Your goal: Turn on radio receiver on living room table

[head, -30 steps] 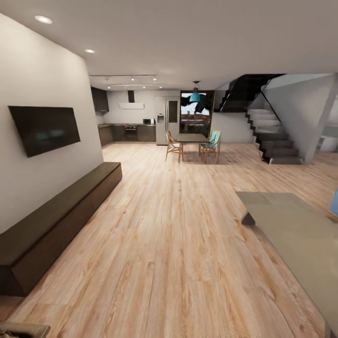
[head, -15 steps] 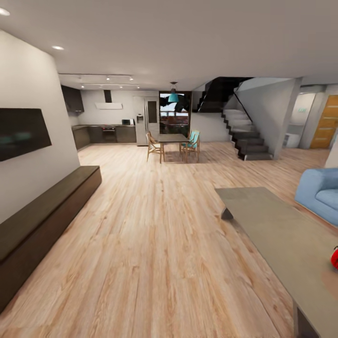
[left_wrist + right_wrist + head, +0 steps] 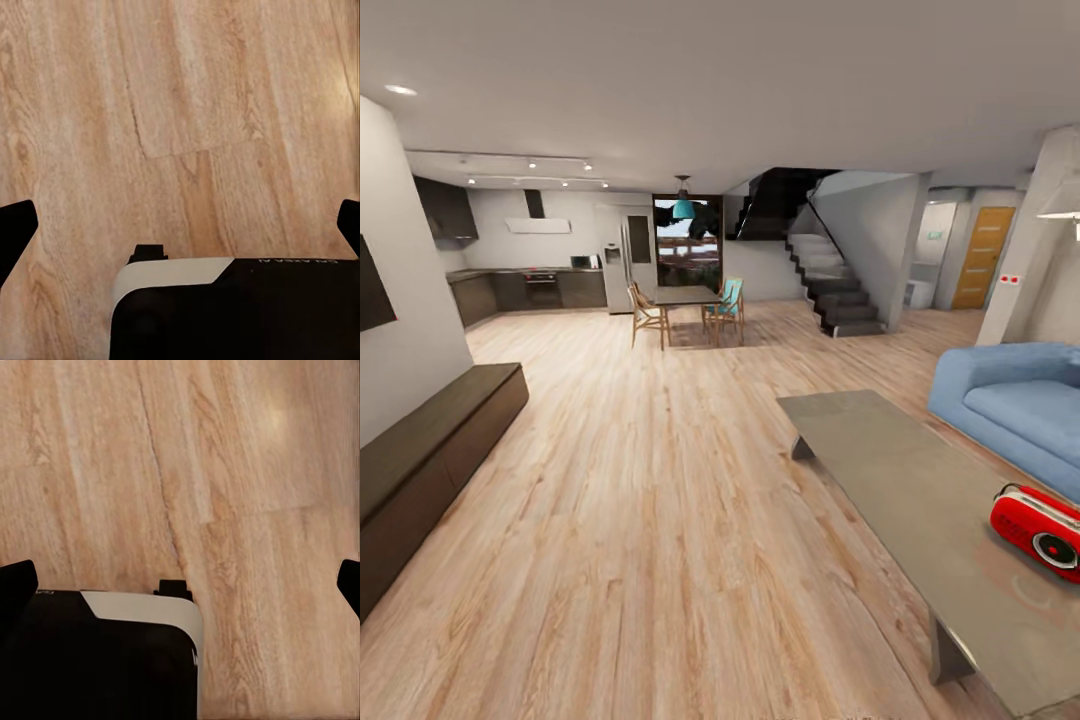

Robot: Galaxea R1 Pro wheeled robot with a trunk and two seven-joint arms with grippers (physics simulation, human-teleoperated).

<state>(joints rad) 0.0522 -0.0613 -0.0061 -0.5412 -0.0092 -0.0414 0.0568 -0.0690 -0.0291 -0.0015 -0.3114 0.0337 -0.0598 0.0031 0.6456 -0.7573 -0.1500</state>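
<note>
The red radio receiver lies on the right end of the long grey coffee table, at the right edge of the head view; its round dial faces me and a thin handle runs along its top. In the left wrist view my left gripper hangs open over the wood plank floor, with a dark fingertip at each side edge and nothing between them. My right gripper is open the same way above the floor. Both are far from the radio.
A blue sofa stands behind the table at right. A dark brown bench runs along the left wall. Farther back are a dining table with chairs, the stairs and the kitchen. Open floor lies between.
The head view has swung to the right: the wall TV and the bench slid off to the left, and the sofa and then most of the red radio came into view.
</note>
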